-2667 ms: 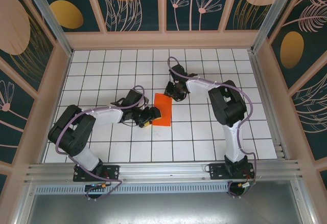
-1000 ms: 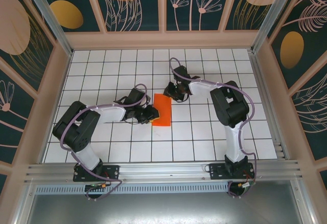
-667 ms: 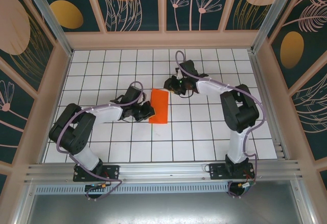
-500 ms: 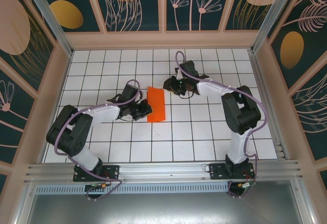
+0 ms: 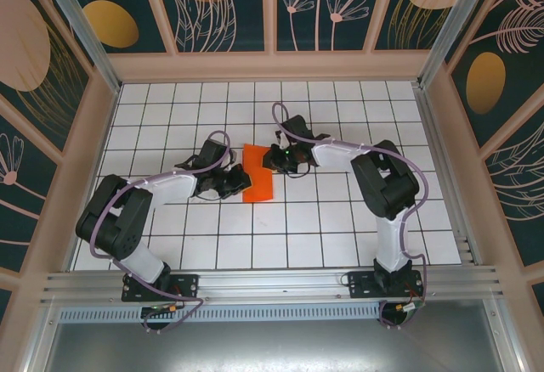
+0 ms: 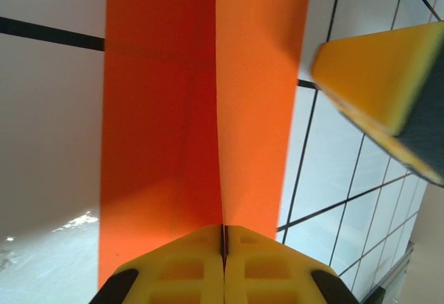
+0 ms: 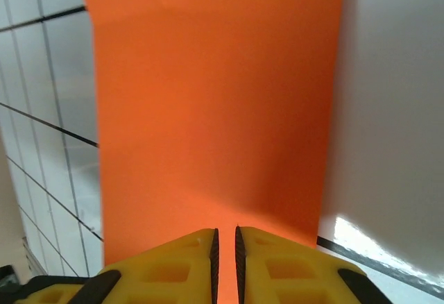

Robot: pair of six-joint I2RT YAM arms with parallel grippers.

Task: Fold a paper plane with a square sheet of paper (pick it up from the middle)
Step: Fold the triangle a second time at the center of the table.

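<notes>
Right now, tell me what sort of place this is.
Likely an enclosed robot workcell: white gridded table, aluminium frame rail along the near edge, leaf-patterned wall panels on three sides.

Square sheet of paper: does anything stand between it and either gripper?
Nothing visible. The left gripper is shut on the square sheet of paper; the right gripper, jaws nearly closed, straddles another edge.
</notes>
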